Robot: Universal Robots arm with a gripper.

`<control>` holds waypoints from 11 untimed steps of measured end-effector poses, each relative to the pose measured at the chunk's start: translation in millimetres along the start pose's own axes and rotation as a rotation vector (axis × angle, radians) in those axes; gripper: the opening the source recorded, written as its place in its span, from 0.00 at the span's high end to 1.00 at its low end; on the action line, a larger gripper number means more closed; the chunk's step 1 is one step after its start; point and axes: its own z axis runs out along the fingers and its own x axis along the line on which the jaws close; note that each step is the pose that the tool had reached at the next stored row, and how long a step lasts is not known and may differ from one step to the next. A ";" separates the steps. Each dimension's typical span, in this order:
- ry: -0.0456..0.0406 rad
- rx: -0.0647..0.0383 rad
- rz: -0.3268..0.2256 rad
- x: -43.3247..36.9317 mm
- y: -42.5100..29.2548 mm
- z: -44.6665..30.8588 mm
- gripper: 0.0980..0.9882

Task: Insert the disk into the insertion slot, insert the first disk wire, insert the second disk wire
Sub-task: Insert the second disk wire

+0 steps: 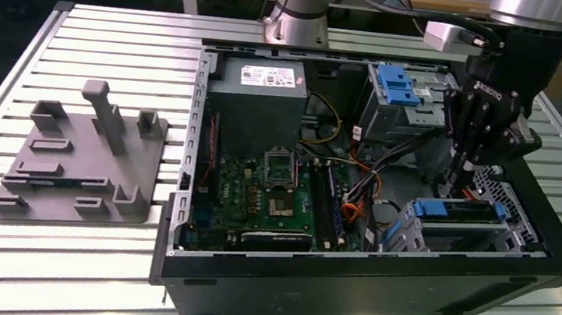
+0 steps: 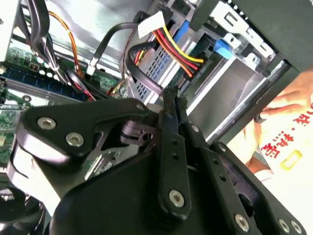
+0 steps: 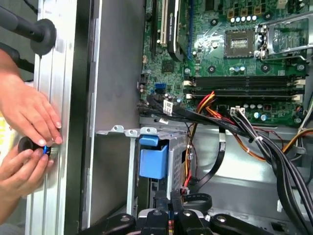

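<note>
The disk (image 1: 460, 212), framed by its blue carrier, sits inside the insertion slot (image 1: 466, 233), a perforated silver cage at the case's corner on the exterior view's right. Its blue carrier end (image 3: 153, 159) faces the first wrist camera. My gripper (image 1: 460, 176) hangs just above the disk's end, with its fingers (image 2: 169, 105) pressed together. A black wire (image 2: 131, 66) loops down to the fingertips, beside a red, yellow and orange wire bundle (image 2: 173, 46). I cannot tell whether the wire is pinched between the pads.
The open computer case (image 1: 352, 282) lies on a slatted metal table (image 1: 92, 263). It holds the motherboard (image 1: 271, 196), a power-supply box (image 1: 259, 85) and a taller bay with a blue latch (image 1: 398, 84). A grey fixture (image 1: 77, 160) is at the exterior view's left. A person's hands (image 3: 27, 132) rest outside the case wall.
</note>
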 end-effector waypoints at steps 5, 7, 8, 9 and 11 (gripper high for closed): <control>-0.0364 0.000 0.006 1.8 0.0 0.3 0.95; -0.0703 0.001 0.006 2.4 0.0 0.7 0.95; -0.0879 0.002 0.006 2.7 0.0 0.7 0.95; -0.1057 0.002 0.006 3.0 0.1 0.8 0.95; -0.1408 0.004 0.006 3.7 0.0 1.1 0.95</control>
